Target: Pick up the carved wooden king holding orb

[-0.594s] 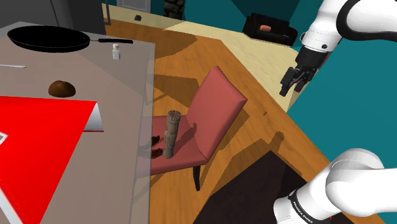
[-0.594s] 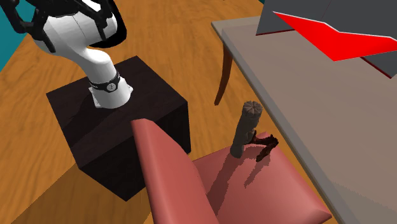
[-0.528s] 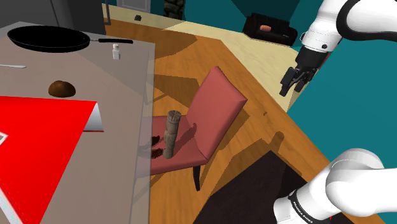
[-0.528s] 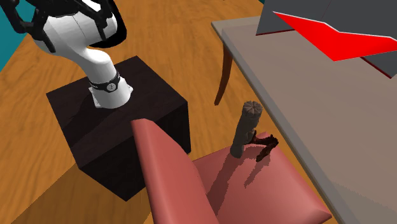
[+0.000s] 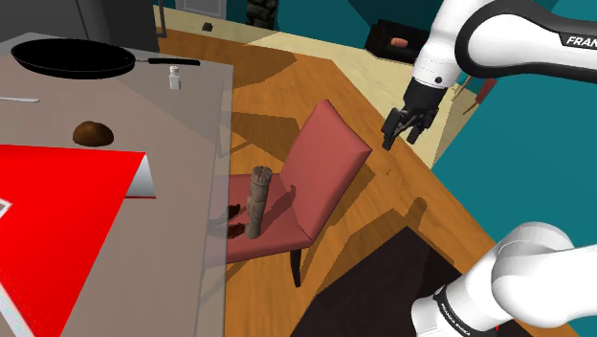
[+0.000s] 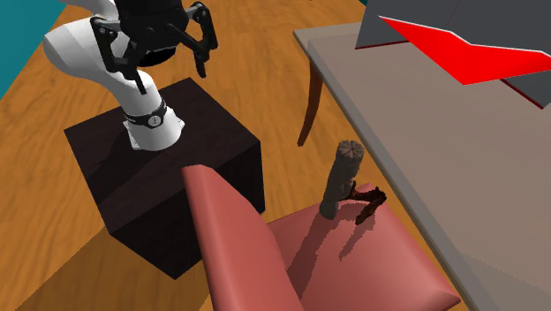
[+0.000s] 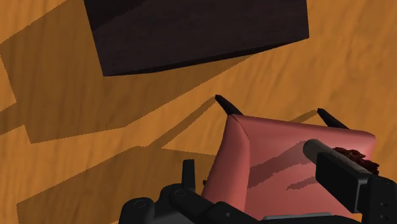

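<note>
The wooden king (image 5: 256, 201) is a tall grey-brown carved figure standing upright on the seat of a red chair (image 5: 330, 158), close to the table's edge. It is also in the second exterior view (image 6: 343, 179), and its foot (image 7: 312, 149) peeks out beside the right finger in the wrist view. My gripper (image 5: 400, 129) hangs high in the air beyond the chair's backrest, far from the king. It is open and empty, with the fingers well apart (image 6: 168, 71) (image 7: 267, 184).
A small dark brown object (image 6: 366, 200) lies on the seat against the king. The grey table (image 5: 191, 124) holds a black pan (image 5: 72, 57), a small shaker (image 5: 175, 78), a brown lump (image 5: 92, 133) and a red sheet (image 5: 57, 211). The dark stand (image 6: 168, 185) sits behind the chair.
The arm has swung toward the shoulder view's left and a little lower, nearer the chair. The gripper has come into the second exterior view. The king has not moved.
</note>
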